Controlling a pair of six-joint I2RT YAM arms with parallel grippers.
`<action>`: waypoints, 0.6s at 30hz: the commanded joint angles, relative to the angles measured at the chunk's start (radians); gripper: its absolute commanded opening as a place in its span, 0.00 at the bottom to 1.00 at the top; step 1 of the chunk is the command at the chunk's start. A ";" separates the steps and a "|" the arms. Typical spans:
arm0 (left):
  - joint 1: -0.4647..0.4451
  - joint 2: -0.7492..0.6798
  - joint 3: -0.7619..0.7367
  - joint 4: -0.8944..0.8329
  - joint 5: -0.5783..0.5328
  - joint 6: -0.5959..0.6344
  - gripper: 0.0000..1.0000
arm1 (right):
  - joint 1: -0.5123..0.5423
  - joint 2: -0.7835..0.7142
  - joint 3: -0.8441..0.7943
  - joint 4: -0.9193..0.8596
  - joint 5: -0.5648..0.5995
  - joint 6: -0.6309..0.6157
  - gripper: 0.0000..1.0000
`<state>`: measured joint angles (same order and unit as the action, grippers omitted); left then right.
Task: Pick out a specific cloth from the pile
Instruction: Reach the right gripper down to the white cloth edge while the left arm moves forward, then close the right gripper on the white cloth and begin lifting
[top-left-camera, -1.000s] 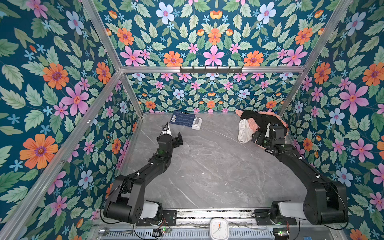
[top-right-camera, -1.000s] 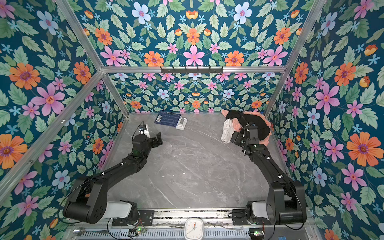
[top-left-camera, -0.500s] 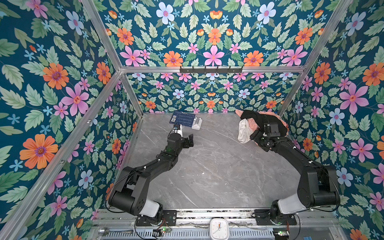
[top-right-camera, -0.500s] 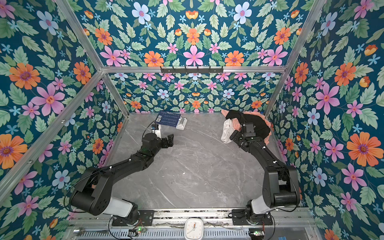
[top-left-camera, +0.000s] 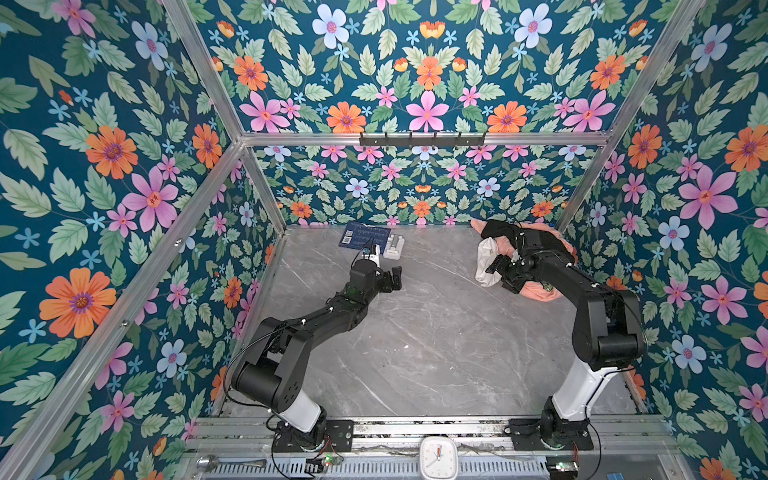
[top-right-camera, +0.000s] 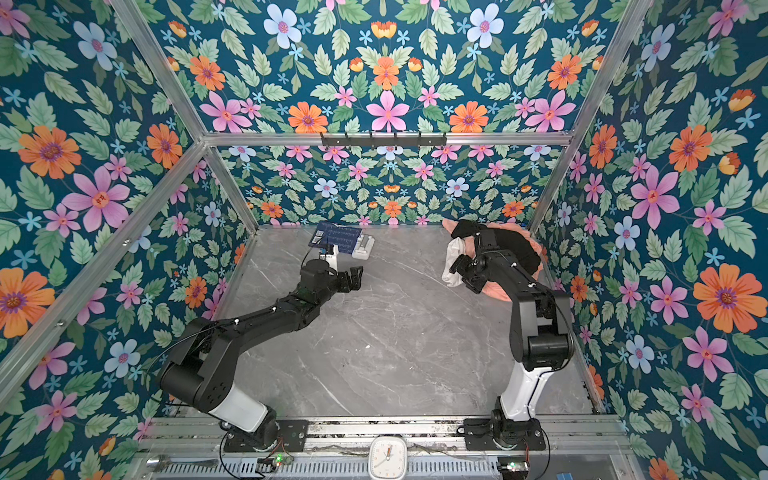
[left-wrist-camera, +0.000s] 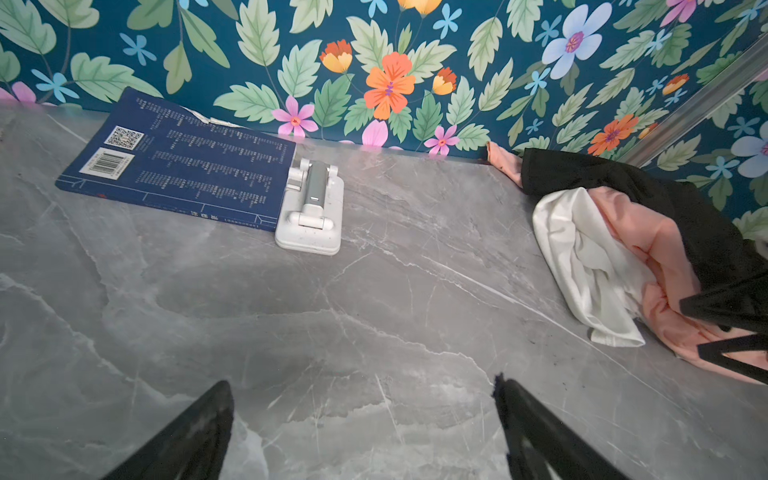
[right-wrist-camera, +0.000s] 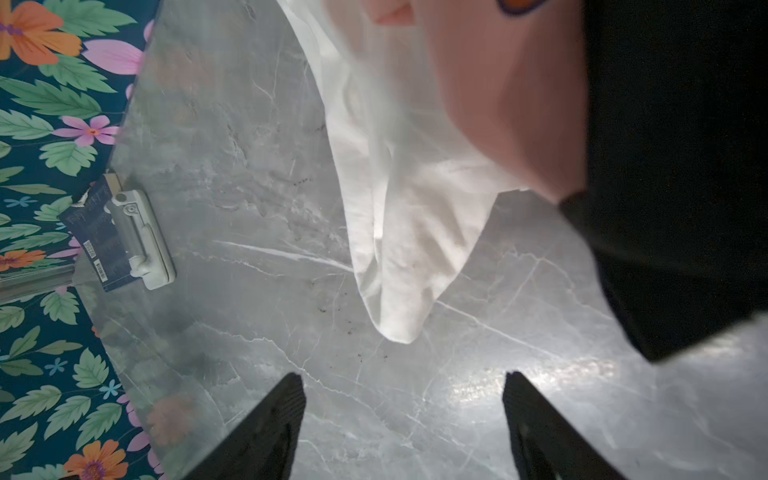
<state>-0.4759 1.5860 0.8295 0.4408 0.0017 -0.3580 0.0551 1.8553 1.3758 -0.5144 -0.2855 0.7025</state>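
White cloth (right-wrist-camera: 399, 232) just ahead of right tool (right-wrist-camera: 403, 378), jaws apart, empty

Just ahead of the right tool (right-wrist-camera: 403, 376), the cloth (right-wrist-camera: 395, 216) is thin, soft, matt white fabric, creased, while the marble-veined grey surface (right-wrist-camera: 232, 174) looks smooth and faintly glossy.
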 joint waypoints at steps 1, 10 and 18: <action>-0.006 0.003 0.000 -0.006 0.017 -0.011 1.00 | 0.006 0.040 0.035 -0.088 -0.046 0.007 0.74; -0.013 0.020 0.003 -0.004 0.026 -0.014 1.00 | 0.006 0.119 0.080 -0.074 -0.015 0.038 0.62; -0.014 0.032 0.013 -0.004 0.035 -0.012 1.00 | 0.018 0.206 0.169 -0.106 0.031 0.027 0.44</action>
<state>-0.4896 1.6157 0.8360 0.4332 0.0246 -0.3660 0.0689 2.0422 1.5211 -0.5861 -0.2829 0.7326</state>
